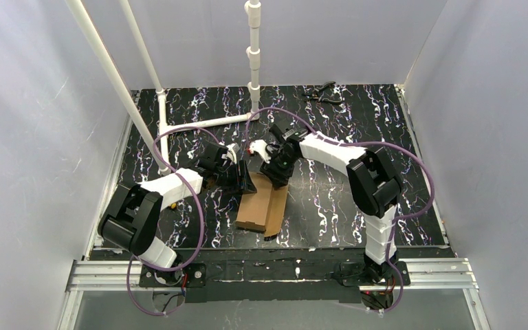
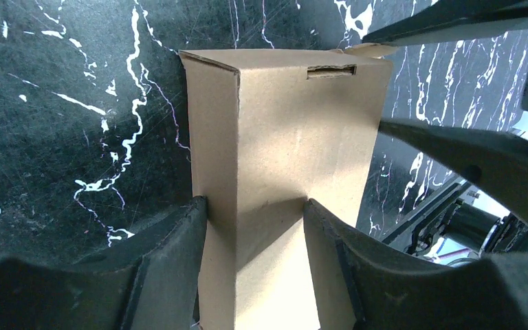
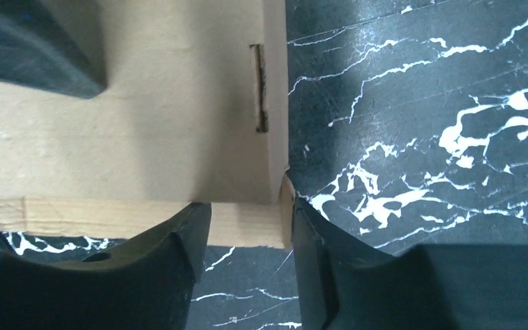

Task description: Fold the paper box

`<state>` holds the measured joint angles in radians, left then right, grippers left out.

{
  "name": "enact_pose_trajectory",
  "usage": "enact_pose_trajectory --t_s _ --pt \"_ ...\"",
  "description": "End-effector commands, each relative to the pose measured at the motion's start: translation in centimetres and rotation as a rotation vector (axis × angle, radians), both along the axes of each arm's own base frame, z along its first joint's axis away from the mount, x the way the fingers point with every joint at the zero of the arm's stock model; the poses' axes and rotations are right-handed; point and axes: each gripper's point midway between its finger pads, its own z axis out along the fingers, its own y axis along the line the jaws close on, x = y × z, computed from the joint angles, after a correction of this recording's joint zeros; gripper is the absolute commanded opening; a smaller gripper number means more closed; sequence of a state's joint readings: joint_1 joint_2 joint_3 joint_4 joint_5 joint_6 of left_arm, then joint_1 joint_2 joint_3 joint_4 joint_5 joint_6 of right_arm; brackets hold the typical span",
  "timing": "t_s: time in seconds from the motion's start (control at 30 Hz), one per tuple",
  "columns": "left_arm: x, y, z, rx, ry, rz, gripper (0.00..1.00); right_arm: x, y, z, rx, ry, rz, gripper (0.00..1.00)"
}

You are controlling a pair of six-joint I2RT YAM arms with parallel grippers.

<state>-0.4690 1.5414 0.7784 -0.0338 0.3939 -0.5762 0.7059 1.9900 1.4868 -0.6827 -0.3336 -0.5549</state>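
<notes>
The paper box (image 1: 265,206) is plain brown cardboard, formed into a long flat-sided sleeve lying on the black marbled table. My left gripper (image 1: 246,180) is at its far end. In the left wrist view the left gripper (image 2: 254,206) is shut on the paper box (image 2: 295,137), one finger against each side of a folded corner. A slot (image 2: 330,71) is cut near the box's far edge. My right gripper (image 1: 275,175) is at the same end. In the right wrist view the right gripper (image 3: 251,210) stands open, straddling the side edge of the box (image 3: 165,124).
A white pipe frame (image 1: 254,55) stands at the back left and centre. Black pliers (image 1: 323,94) lie at the back right. White walls close in both sides. The two grippers work close together over the box's far end.
</notes>
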Motion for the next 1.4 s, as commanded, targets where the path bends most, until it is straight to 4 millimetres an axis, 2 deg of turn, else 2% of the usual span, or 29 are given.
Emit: enact_pose_trajectory --t_s 0.0,0.1,0.23,0.33,0.37,0.4,0.43,0.5,0.63,0.7,0.77,0.9,0.93,1.03,1.07,1.13,1.2,1.27,1.37 --pt "-0.2 1.0 -1.3 0.068 0.002 0.037 0.5 -0.5 0.3 4.9 0.135 -0.03 0.017 0.59" --pt "-0.3 1.0 -1.2 0.067 0.004 0.036 0.5 -0.3 -1.1 6.7 0.186 -0.039 -0.012 0.65" --pt "-0.2 0.8 -1.0 0.055 0.0 0.04 0.51 0.7 -3.5 8.0 0.364 0.019 -0.182 0.7" --pt "-0.3 0.7 -0.9 0.04 0.009 0.048 0.51 1.6 -5.3 7.6 0.59 0.143 -0.447 0.67" --pt "-0.3 0.6 -0.8 0.036 0.01 0.052 0.51 2.1 -5.9 8.2 0.693 0.165 -0.539 0.65" --pt "-0.3 0.6 -0.7 0.034 0.011 0.056 0.51 1.4 -6.1 7.6 0.748 0.211 -0.611 0.64" --pt "-0.3 0.6 -0.4 0.03 0.012 0.057 0.52 1.1 -6.3 8.0 0.807 0.2 -0.634 0.65" --pt "-0.3 0.5 -0.1 0.027 0.014 0.059 0.54 0.4 -6.6 7.6 0.839 0.21 -0.69 0.68" --pt "-0.1 0.4 1.3 0.012 -0.004 0.064 0.63 1.1 -6.7 5.7 0.827 0.273 -0.807 0.69" --pt "0.2 0.7 2.1 0.012 -0.03 0.086 0.73 1.2 -6.2 5.4 0.842 0.305 -0.788 0.69" --pt "0.7 1.2 3.5 0.021 -0.072 0.113 0.8 1.2 -5.6 6.0 0.847 0.313 -0.712 0.69" --pt "1.2 2.7 6.9 0.047 -0.179 0.177 0.94 0.0 -5.4 8.0 0.792 0.179 -0.365 0.72" --pt "1.2 3.1 7.7 0.048 -0.201 0.197 0.97 -1.3 -6.0 7.8 0.746 0.167 -0.291 0.73" --pt "0.1 3.7 9.4 -0.019 -0.23 0.251 0.98 -3.8 -6.9 9.4 0.716 0.066 -0.076 0.87" --pt "-0.4 3.7 9.9 -0.065 -0.225 0.277 0.98 -4.6 -7.2 9.7 0.718 0.033 -0.019 0.97" --pt "-1.7 2.9 11.1 -0.185 -0.23 0.259 0.98 -6.0 -7.5 10.5 0.74 -0.014 0.03 0.98" --pt "-3.8 2.4 11.0 -0.258 -0.185 0.226 0.98 -8.0 -7.5 11.1 0.797 -0.01 0.087 0.98" --pt "-6.1 2.8 9.9 -0.254 -0.119 0.22 0.98 -9.7 -7.3 10.8 0.787 -0.031 0.145 0.98" --pt "-8.8 3.7 8.0 -0.206 -0.077 0.24 0.94 -12.1 -7.6 7.3 0.587 -0.134 0.283 0.97"
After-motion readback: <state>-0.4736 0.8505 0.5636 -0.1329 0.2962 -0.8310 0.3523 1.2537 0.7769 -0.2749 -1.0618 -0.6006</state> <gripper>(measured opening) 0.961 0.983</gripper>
